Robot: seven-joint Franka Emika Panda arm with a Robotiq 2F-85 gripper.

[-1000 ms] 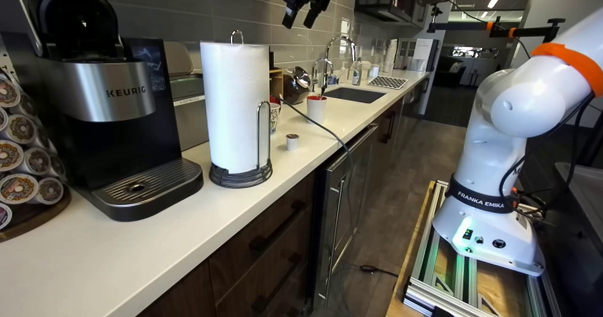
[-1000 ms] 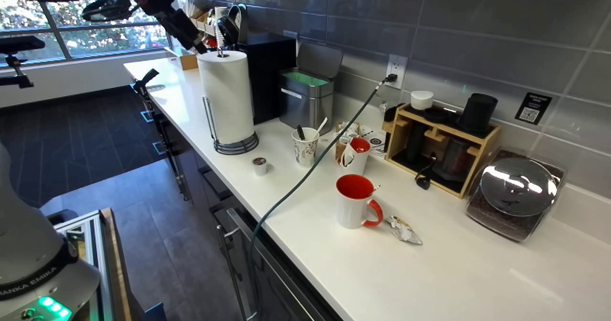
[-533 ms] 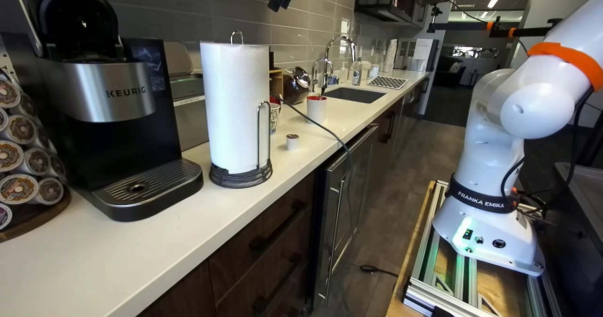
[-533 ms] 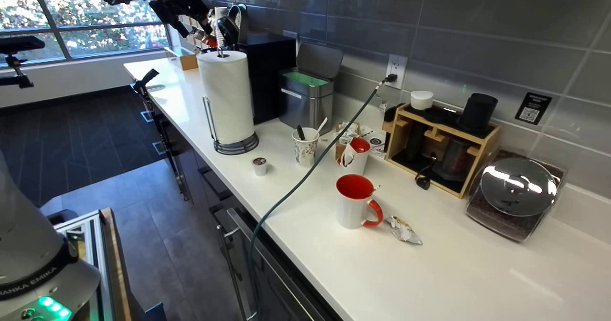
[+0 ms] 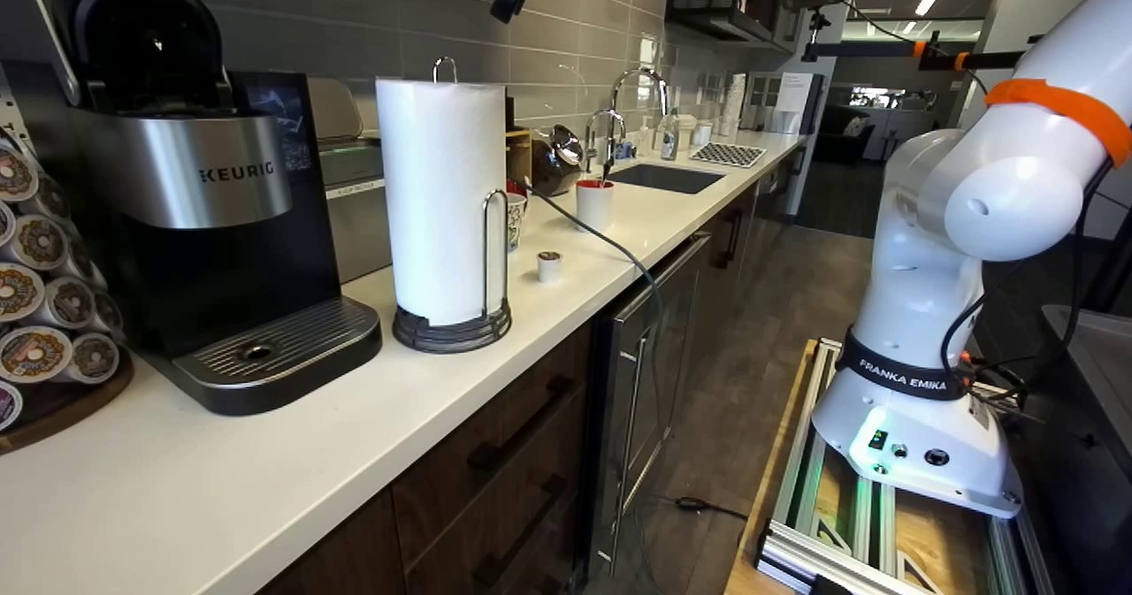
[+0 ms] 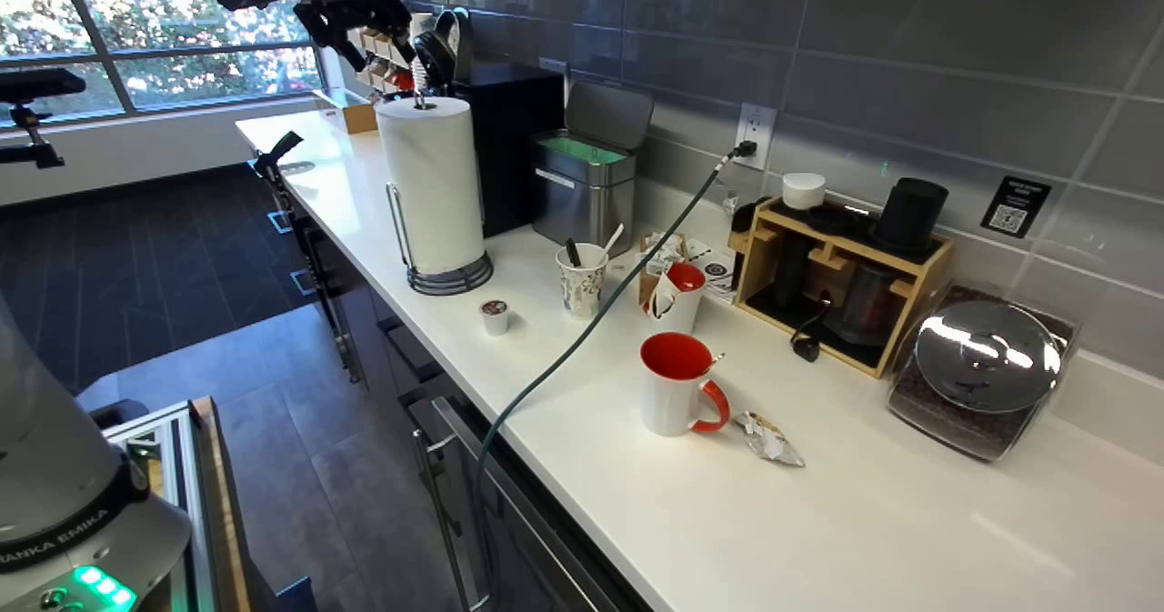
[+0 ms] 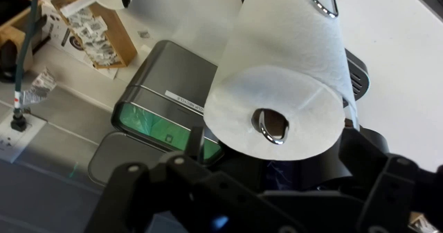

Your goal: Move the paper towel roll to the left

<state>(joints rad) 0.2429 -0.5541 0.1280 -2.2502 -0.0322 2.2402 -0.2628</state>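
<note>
A tall white cylindrical paper towel roll is standing upright on a dark, round-based wire holder, close to the front edge of the white surface. The holder's thin wire side arm is rising along the roll on its front-edge side. The black two-fingered claw is hanging higher than the roll and apart from it. Its fingers are standing wide; in the wrist view the roll's top and a chrome wire loop are showing between them. A black and silver coffee machine is standing beside the holder, its slatted tray extending toward the front edge. A grey metal bin with a raised lid is standing near the back edge, by the dark tiled wall. A small white coffee pod is sitting near the front edge and near the holder. A dark green cord is running from a white wall outlet across the surface and over its front edge.
</note>
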